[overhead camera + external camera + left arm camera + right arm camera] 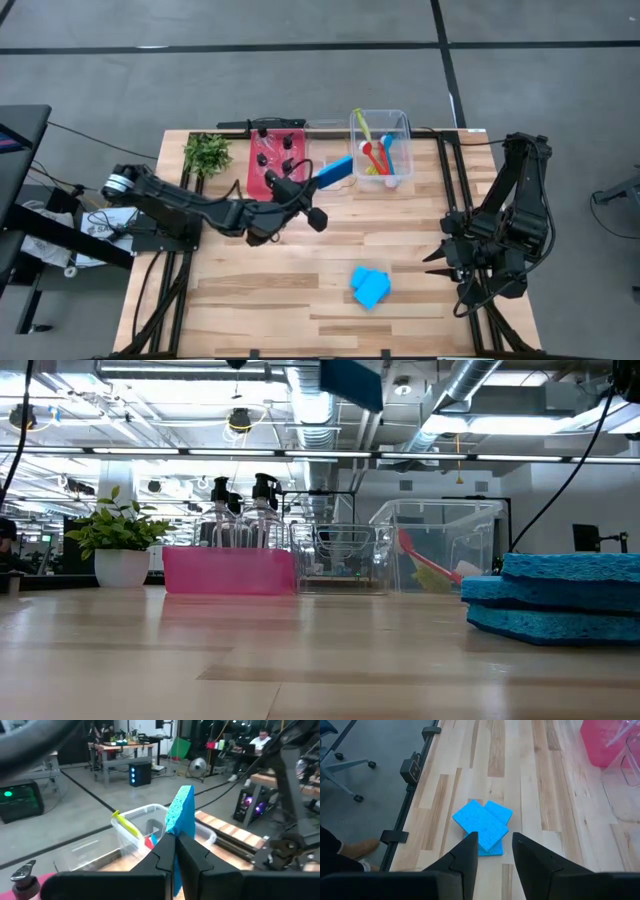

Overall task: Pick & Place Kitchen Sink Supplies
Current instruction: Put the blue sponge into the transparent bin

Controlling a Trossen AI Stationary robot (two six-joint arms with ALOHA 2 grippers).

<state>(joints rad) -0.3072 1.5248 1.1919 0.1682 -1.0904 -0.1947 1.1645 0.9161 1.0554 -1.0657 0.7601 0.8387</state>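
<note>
My left gripper (303, 192) reaches in from the table's left, above its middle, and is shut on a blue sponge (335, 170). In the low view that sponge (350, 382) hangs high in the air. Just beyond it stands a clear bin (380, 148) with red, blue and yellow-green brushes. The red bin (278, 155) holds black-capped clear bottles (240, 510). More blue sponges (370, 287) lie stacked flat on the table. My right gripper (492, 852) waits open near the table's right edge, facing that stack (482, 825). My left gripper pinches the blue sponge between its two fingers (192, 855), one on each broad face, at the sponge's near end (176, 840). It comes roughly level from the table's left. The sponge stands on edge, lifted clear, and juts out past the fingertips toward the clear bin (145, 820).
A leafy plant (207, 153) in a white pot stands at the far left corner. A second clear bin (85, 852) sits between the red bin and the brush bin. Bare wood (280, 290) spreads over the table's near half. People sit at desks in the room behind.
</note>
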